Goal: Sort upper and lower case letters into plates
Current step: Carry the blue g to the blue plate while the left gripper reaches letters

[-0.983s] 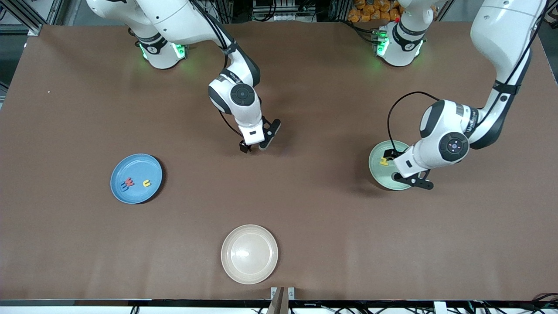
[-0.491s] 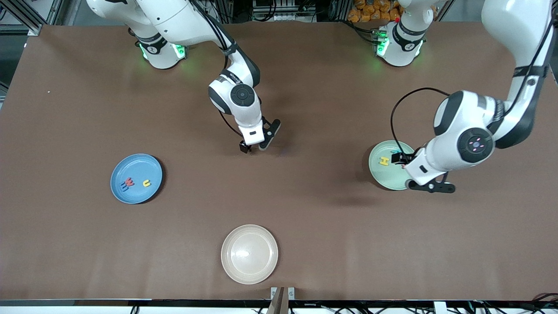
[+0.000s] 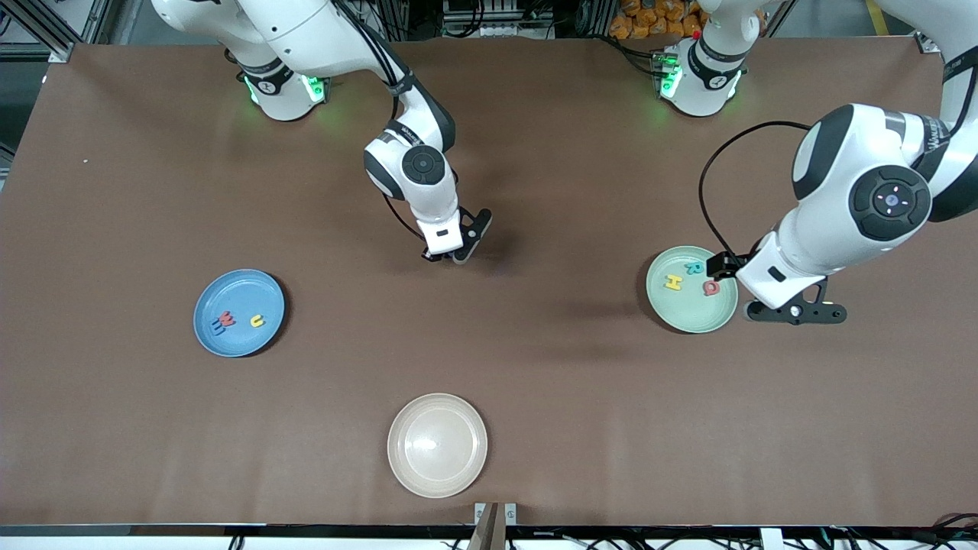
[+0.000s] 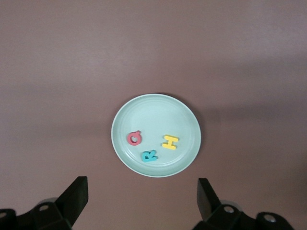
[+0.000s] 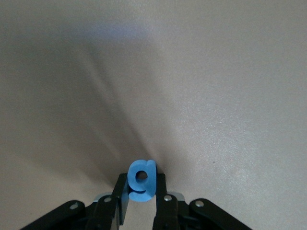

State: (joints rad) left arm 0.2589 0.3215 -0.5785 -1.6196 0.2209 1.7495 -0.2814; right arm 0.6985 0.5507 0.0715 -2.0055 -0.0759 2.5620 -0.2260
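- My right gripper is down at the table's middle, toward the bases' edge, with its fingers pinched against a small blue letter "g". In the right wrist view the letter lies flat between the pads, gripped on its side edges.
- That "g" is lower case, so I judge it belongs with the letters already lying in the blue plate — a red one, a blue one and a yellow one.
- The relation the coming move turns on: the blue plate lies toward the right arm's end of the table and nearer the front camera than my right fingers, well apart from them. I would carry the letter that way, and my right arm is much the closer of the two.
- My left gripper hangs by the rim of the mint green plate at the left arm's end, its fingers spread wide and holding nothing — the left wrist view shows both tips apart, with the plate between them and lower down.
- In that plate lie a yellow "H", a teal "R" and a red letter that I cannot read for case.
- A cream-white plate sits nearest the front camera, with no letter in it.
- The risk, as I judge it: the letter is tiny and held flat, so it may tip as I lift.
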